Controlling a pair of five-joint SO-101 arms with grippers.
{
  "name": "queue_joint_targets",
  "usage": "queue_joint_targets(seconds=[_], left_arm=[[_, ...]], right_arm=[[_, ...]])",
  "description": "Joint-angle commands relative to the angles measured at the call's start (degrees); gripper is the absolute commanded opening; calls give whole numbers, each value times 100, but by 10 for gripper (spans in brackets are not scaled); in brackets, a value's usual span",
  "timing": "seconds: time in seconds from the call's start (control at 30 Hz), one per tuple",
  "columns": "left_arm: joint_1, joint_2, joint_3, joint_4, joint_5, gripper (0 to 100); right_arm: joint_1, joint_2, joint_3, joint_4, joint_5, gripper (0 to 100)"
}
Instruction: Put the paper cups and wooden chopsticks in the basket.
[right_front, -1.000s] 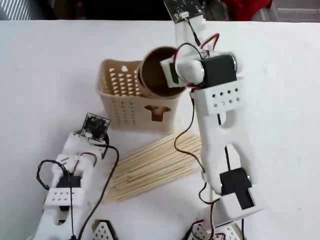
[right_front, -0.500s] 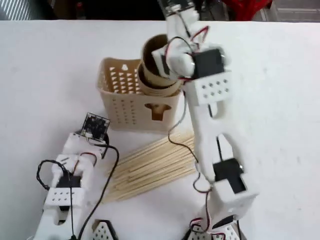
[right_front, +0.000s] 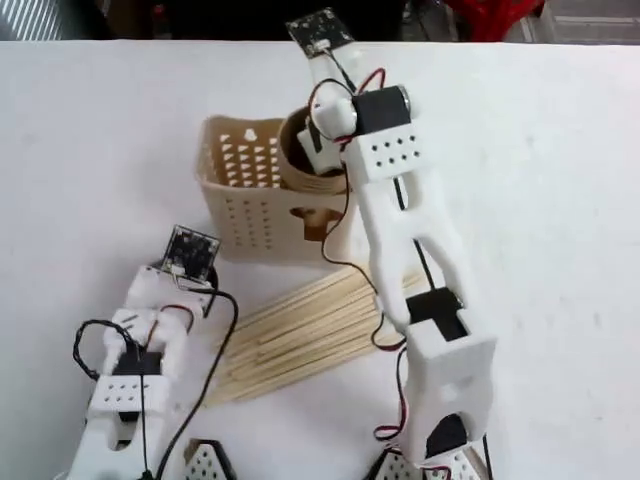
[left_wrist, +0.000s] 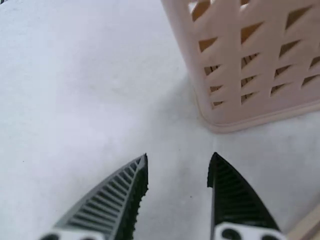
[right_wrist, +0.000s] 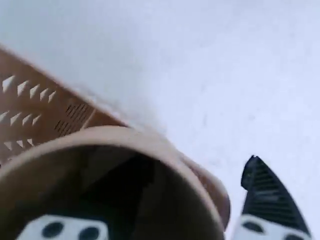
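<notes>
A brown paper cup sits low in the right end of the beige basket, nested on another cup. My right gripper is open astride its rim. In the right wrist view the gripper has one finger inside the cup and the black finger outside, with the basket wall beyond. A fan of wooden chopsticks lies on the table in front of the basket. My left gripper stands open just above the table near the basket's corner, holding nothing.
The left arm rests at the front left, its wrist camera close to the basket's front wall. The right arm stretches over the right ends of the chopsticks. The white table continues to the right.
The right arm has swung left and lowered the paper cup from above the basket's right rim down into the basket. The left arm has not moved.
</notes>
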Motion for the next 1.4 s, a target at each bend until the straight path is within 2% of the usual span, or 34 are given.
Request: queue_joint_targets(seconds=[0.0, 0.03, 0.07, 0.1, 0.23, 0.33, 0.63, 0.7, 0.93, 1.0, 1.17, 1.27, 1.37], left_arm=[[-13, -75, -44, -123, -62, 199], [-13, -75, -44, -123, -62, 199], [-13, -75, -44, -123, -62, 199], [-13, -75, -35, -123, -62, 199], [-13, -75, -35, -123, -62, 199], [-13, -75, -35, -123, -62, 199], [-13, -75, -35, -123, -62, 199], [-13, -75, -35, -123, -62, 199], [-13, -75, -35, -123, -62, 199], [-13, -75, -35, -123, -62, 199], [-4, -75, 35, -123, -62, 199], [-4, -75, 26, -123, -62, 199], [-4, -75, 26, -123, -62, 199]], right_arm=[[110, 374, -70, 4, 79, 88], [198, 444, -79, -40, 79, 24], [286, 488, -79, -145, 79, 6], [409, 523, -79, -224, 79, 33], [945, 585, -659, -321, 88, 19], [1165, 593, -1152, -66, 554, 15], [1288, 593, -1960, 593, 826, 15], [1253, 576, -2022, 708, 1081, 15], [1077, 593, -1969, 690, 1424, 15], [936, 593, -1969, 690, 1433, 44], [620, 532, -2013, 760, 1442, 228], [620, 523, -2022, 769, 1389, 282], [620, 488, -2066, 752, 1029, 320]])
